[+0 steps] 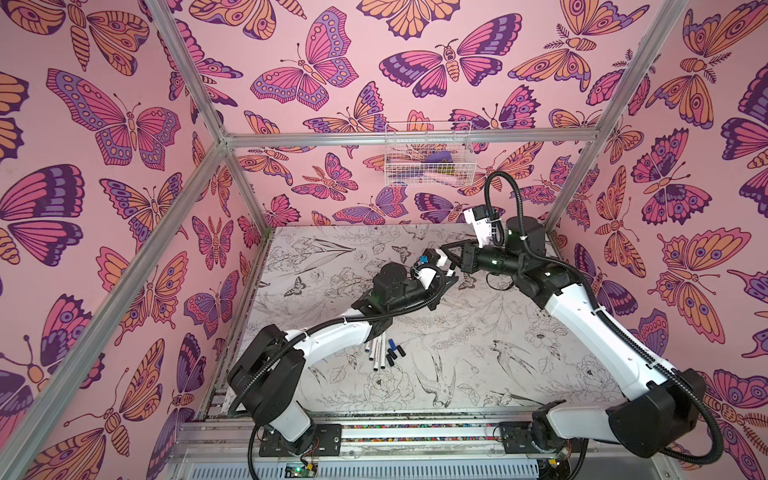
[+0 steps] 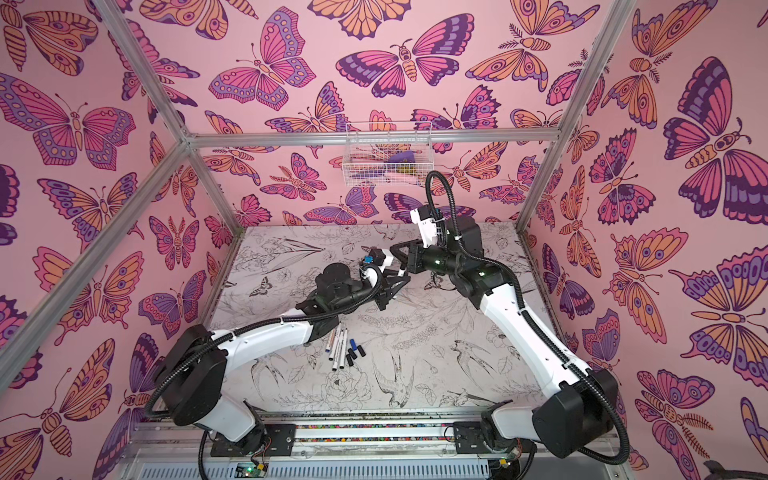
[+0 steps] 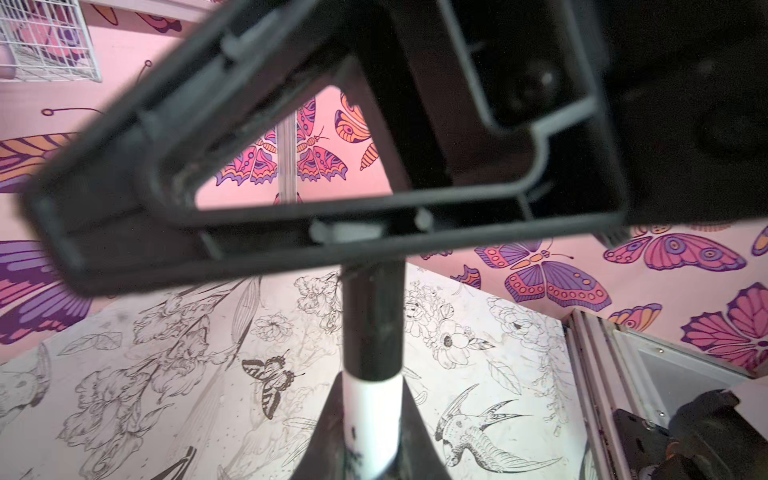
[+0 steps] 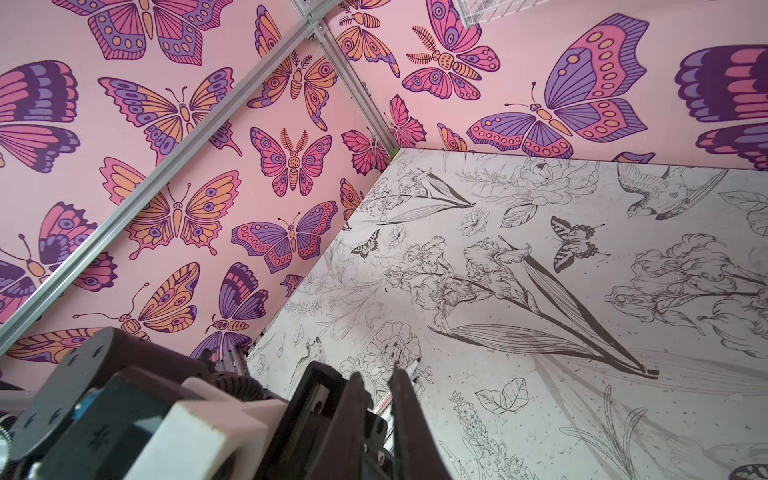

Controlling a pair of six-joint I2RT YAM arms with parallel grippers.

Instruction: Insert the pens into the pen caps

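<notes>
Pink walls (image 1: 249, 174) printed with butterflies close in a table (image 1: 465, 332) covered in line drawings of flowers and birds. A wire basket (image 1: 428, 153) hangs on the far wall.

Both arms reach in and meet above the middle of the table. The left gripper (image 3: 370, 390) is closed on a white pen (image 3: 371, 432), with a finger (image 3: 324, 440) pressed to each side of it. A black cap (image 3: 371, 324) sits over the free end of that pen. The cap runs straight up to the underside of the right gripper (image 4: 375, 371), which lies across it.

The right gripper's jaws are drawn almost together, leaving only a thin slit at the tips. The cap meets them farther back along the fingers. I cannot tell whether they are pinching it or only touching it.

The other pens (image 1: 379, 353) lie side by side on the near left part of the table, just beside the left arm. In both top views about four white barrels can be seen. The loose caps (image 1: 394, 354) lie just to the right of them. Most are black, and a blue one (image 2: 353, 344) lies at the far edge of the group.
</notes>
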